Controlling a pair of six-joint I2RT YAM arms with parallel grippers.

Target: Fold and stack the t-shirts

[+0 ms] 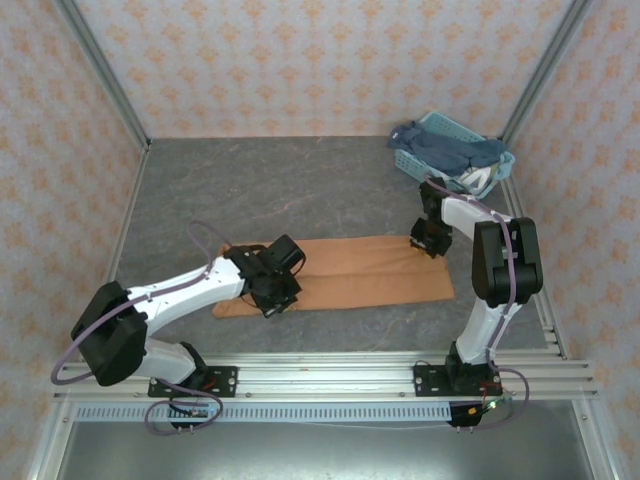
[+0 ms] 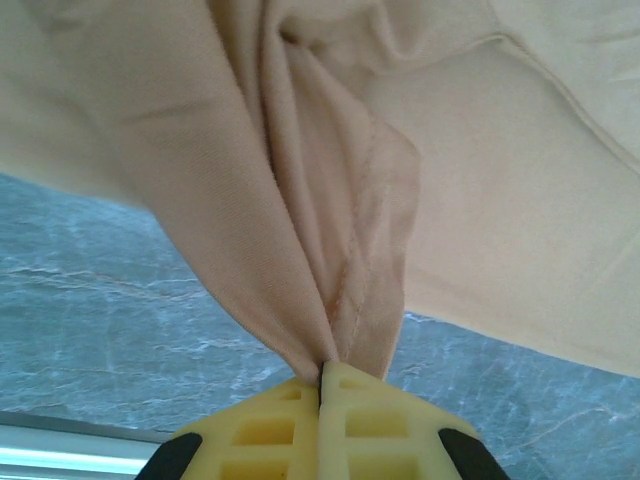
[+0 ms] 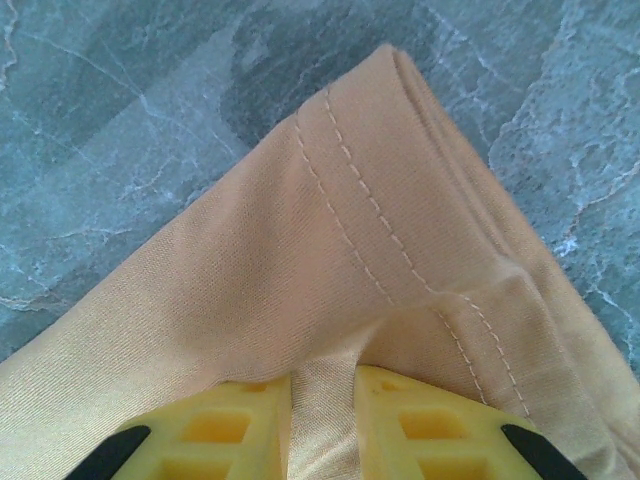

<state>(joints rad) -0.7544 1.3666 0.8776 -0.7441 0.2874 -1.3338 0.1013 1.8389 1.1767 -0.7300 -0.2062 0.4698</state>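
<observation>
The orange-brown t-shirt (image 1: pixel 350 272) is laid out as a long flat band on the grey table (image 1: pixel 300 190), stretched between the two pincers. The left pincer (image 2: pixel 322 372) is pressed together on a bunched fold of that cloth. From its yellow fingertips (image 2: pixel 380 420) the fabric is gathered into pleats and fanned out ahead, with the table seen beneath it. The right pincer (image 3: pixel 324 378) is part open over a hemmed corner, a narrow strip of cloth being seen between its fingers, and a double stitch line is seen just ahead of the tips. Beyond the right pincer, well apart, a light-blue basket (image 1: pixel 406 160) is seen, filled with dark blue t-shirts (image 1: pixel 445 148) and a white one (image 1: pixel 480 178).
</observation>
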